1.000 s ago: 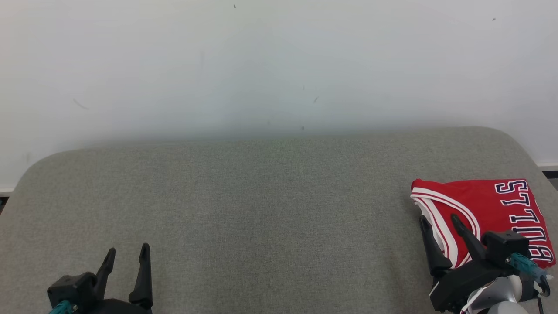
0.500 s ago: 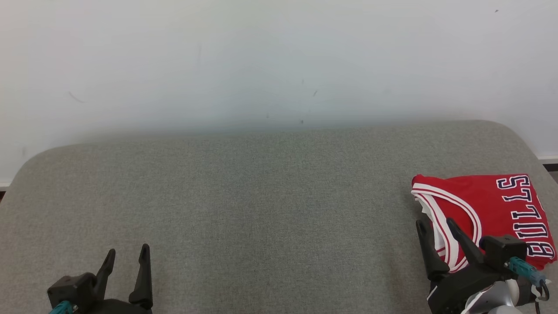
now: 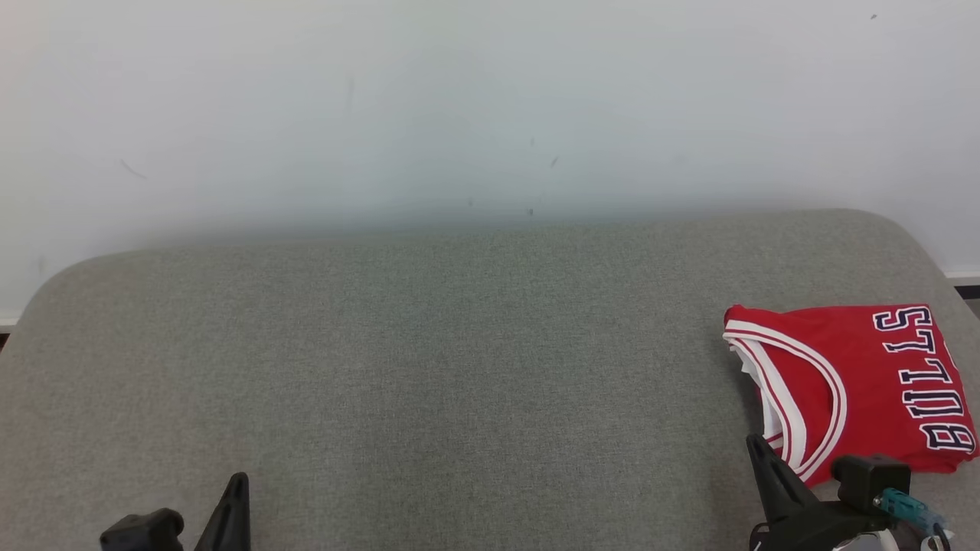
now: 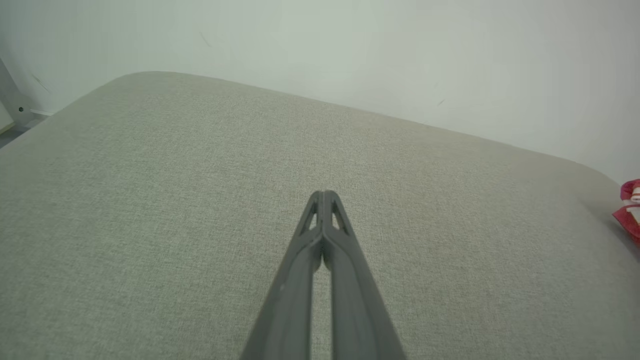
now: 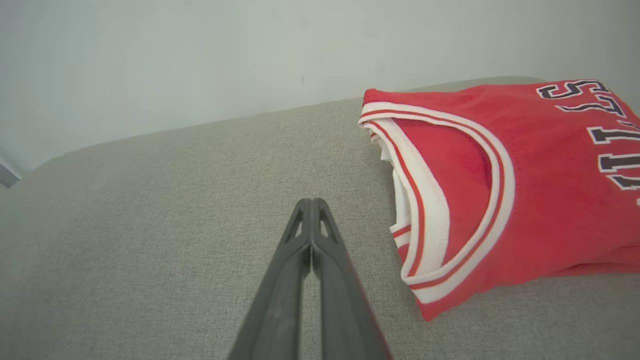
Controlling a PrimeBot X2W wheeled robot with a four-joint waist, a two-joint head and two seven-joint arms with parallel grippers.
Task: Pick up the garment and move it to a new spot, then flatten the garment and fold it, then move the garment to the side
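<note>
Fabric of a folded red sleeveless basketball jersey (image 3: 865,383), trimmed with white-and-red striped bands and lettered "BULLS" in dark outlined capitals, is lying flat near the right edge of the wide grey-green upholstered cushion (image 3: 459,367), with its lettered end lying nearest that edge. The left gripper (image 4: 324,196), with its two long dark fingers, is pointing across bare cushion at the lower left of the head view, well apart from the jersey. Its fingers are pressing together along their length with nothing between them. The right gripper (image 5: 311,202) is pointing along the cushion just beside the jersey's banded opening, on the side toward the cushion's middle and apart from the cloth. Its dark fingers are likewise pressing tip to tip, pinching nothing. A plain white wall (image 3: 490,99) is standing behind the cushion.
</note>
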